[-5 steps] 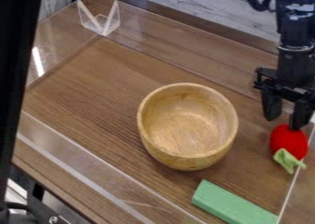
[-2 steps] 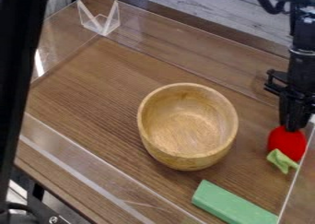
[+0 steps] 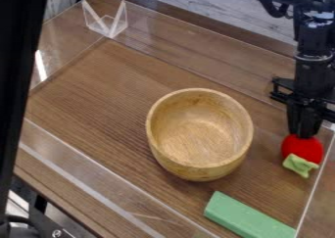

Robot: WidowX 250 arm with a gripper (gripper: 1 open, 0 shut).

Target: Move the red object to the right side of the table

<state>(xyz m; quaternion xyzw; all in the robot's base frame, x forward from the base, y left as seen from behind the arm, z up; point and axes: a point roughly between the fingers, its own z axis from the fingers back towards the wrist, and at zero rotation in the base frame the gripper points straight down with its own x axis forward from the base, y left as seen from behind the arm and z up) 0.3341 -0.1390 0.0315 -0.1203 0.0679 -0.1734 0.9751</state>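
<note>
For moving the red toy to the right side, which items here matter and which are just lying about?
Part of the job: red strawberry toy, gripper right above it, table.
Lying about: wooden bowl, green block, clear folded stand.

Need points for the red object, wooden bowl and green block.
red object (image 3: 303,147): camera view, on its red body below the gripper.
wooden bowl (image 3: 197,169): camera view, on the front outer wall.
green block (image 3: 249,218): camera view, on the flat top face.
</note>
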